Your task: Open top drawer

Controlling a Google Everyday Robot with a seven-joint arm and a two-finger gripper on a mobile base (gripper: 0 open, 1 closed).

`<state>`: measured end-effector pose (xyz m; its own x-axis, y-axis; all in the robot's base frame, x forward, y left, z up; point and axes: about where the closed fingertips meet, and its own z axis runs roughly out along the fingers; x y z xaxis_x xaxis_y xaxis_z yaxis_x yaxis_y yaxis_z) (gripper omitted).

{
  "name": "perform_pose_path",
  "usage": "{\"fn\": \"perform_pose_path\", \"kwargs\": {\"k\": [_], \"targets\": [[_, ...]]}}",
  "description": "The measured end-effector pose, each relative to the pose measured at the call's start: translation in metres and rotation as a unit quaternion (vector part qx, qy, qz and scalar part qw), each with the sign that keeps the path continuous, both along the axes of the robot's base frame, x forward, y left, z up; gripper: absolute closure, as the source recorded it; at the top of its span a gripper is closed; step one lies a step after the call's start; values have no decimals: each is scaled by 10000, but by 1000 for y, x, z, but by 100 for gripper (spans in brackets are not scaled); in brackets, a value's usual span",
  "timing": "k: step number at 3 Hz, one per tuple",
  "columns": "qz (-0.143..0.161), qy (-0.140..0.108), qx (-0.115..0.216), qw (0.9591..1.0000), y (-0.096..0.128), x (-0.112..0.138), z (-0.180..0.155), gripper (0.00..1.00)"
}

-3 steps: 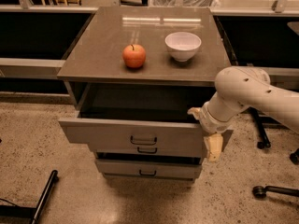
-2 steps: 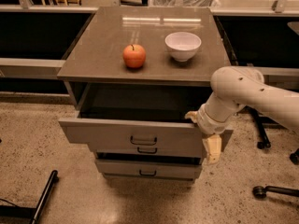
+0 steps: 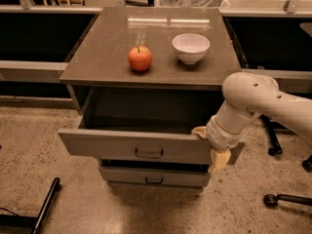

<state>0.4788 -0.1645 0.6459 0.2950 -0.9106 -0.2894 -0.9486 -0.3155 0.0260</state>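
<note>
Judging the wide grey top drawer (image 3: 112,147) rigid and free-sliding, I'd pull its small dark bar handle (image 3: 148,153); the cream gripper (image 3: 208,147) sits at that drawer's right corner, grasp impossible to tell.

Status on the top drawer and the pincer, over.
Top drawer pulled well out. Pincer at its right front edge. Apple, bowl on cabinet top, not in the way.
</note>
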Motion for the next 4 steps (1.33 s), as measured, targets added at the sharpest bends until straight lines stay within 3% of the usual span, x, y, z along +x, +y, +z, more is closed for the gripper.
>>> {"fn": "perform_pose_path", "kwargs": {"k": [2,4], "targets": [[233,125,243,9994,5,-29,15,43],[726,-523,236,9957,26,-39,49,24]]}}
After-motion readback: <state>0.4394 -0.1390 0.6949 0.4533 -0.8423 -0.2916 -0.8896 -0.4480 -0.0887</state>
